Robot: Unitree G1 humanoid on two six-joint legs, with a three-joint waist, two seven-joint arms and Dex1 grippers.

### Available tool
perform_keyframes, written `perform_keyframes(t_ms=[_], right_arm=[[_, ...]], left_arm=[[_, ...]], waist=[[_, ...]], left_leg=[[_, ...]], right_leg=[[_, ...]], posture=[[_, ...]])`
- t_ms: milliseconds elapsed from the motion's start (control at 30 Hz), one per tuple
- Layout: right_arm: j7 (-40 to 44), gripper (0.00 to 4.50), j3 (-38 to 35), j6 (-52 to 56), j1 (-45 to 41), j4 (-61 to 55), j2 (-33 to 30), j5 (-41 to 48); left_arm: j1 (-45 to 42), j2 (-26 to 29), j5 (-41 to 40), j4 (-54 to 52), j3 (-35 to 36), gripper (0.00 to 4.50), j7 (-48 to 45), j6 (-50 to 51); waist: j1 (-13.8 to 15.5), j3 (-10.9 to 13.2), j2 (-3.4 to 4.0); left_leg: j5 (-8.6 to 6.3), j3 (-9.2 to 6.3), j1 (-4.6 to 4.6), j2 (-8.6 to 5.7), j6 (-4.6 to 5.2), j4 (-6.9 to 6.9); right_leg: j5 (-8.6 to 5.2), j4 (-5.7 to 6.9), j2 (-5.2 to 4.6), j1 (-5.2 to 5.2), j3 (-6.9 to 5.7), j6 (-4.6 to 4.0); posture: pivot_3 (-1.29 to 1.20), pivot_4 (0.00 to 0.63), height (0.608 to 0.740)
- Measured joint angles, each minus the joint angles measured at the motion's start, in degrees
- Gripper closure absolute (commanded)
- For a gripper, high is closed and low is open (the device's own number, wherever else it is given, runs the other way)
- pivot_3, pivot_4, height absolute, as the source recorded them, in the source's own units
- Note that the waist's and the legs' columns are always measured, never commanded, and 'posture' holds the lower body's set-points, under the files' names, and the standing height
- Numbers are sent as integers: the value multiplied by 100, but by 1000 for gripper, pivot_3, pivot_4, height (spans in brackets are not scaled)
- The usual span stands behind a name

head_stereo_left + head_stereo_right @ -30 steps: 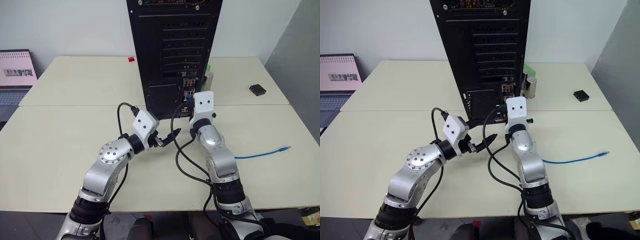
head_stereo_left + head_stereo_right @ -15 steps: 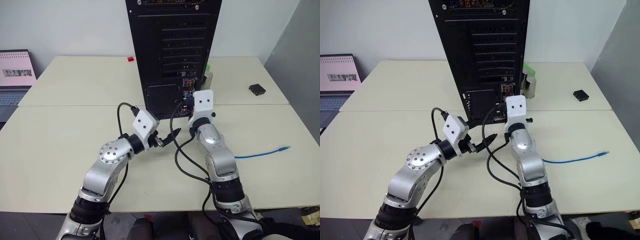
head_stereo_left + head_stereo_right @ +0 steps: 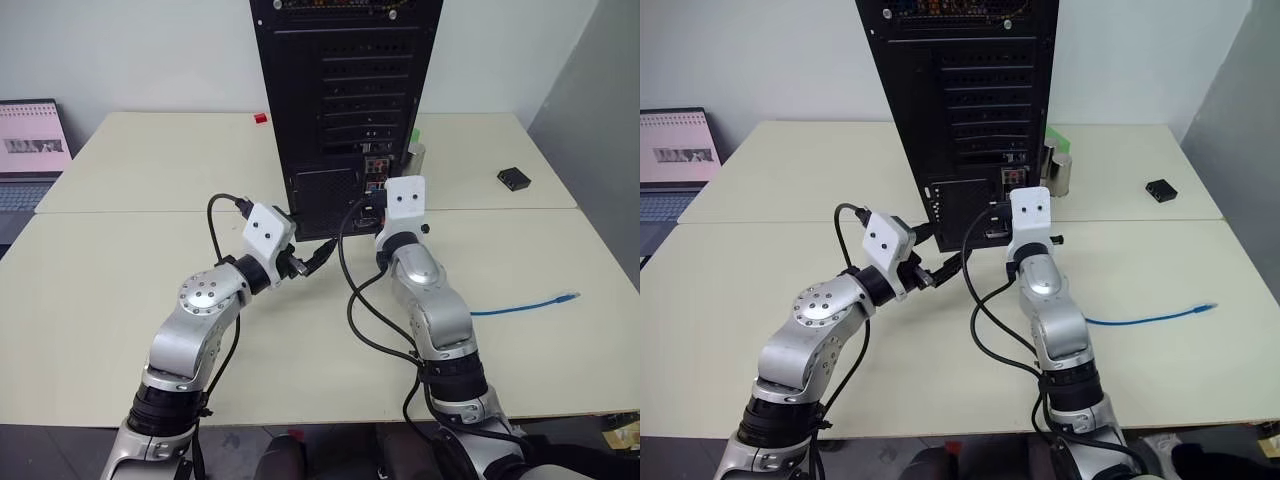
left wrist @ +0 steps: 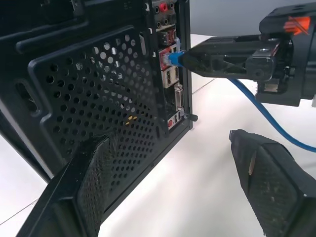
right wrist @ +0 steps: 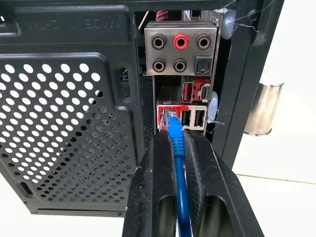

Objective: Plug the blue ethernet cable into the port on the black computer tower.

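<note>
With the right gripper [image 5: 178,148] clamped on the blue ethernet cable [image 5: 176,136], plug at the black computer tower [image 5: 69,98] port, and the left gripper [image 4: 177,187] spread empty, angled pushing could jam the plug.

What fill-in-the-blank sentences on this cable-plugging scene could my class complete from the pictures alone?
1. The right claw is shut on the ____ ethernet cable.
2. The cable's plug sits at a port on the back of the black computer ____.
3. The left claw is ____ and holds nothing.
4. The cable's free end lies on the ____.

Missing words: blue; tower; open; table
</note>
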Motion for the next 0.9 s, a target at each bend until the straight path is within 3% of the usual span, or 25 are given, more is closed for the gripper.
perform_keyframes(t_ms=[267, 633, 700, 900], right_arm=[[-46, 4500, 59, -45, -300, 381, -21, 150], [-147, 4500, 64, -109, -408, 543, -27, 458], [-122, 3815, 67, -124, -409, 551, -28, 481], [63, 2468, 138, -147, -406, 517, -38, 511]], left_arm=[[-324, 456, -344, 19, 281, 664, -454, 352], [-356, 516, -424, 104, 320, 664, -655, 569], [-356, 516, -424, 104, 320, 664, -655, 569], [-355, 511, -417, 119, 319, 664, -661, 563]], waist=[[-118, 2, -1], [-149, 2, -1], [-166, 2, -1], [-167, 2, -1]], left_leg=[[0, 1, 2, 2, 0, 1], [0, 4, 6, 8, 1, 2], [0, 4, 6, 8, 1, 2], [0, 6, -10, 7, -1, -9]], right_leg=[[0, 4, 2, -2, 2, 0], [1, 6, 3, -3, 10, -2], [1, 6, 3, -5, 11, -2], [2, 3, 2, -22, 10, -3]], posture=[[0, 150, 740], [0, 150, 740], [0, 150, 740], [0, 150, 740]])
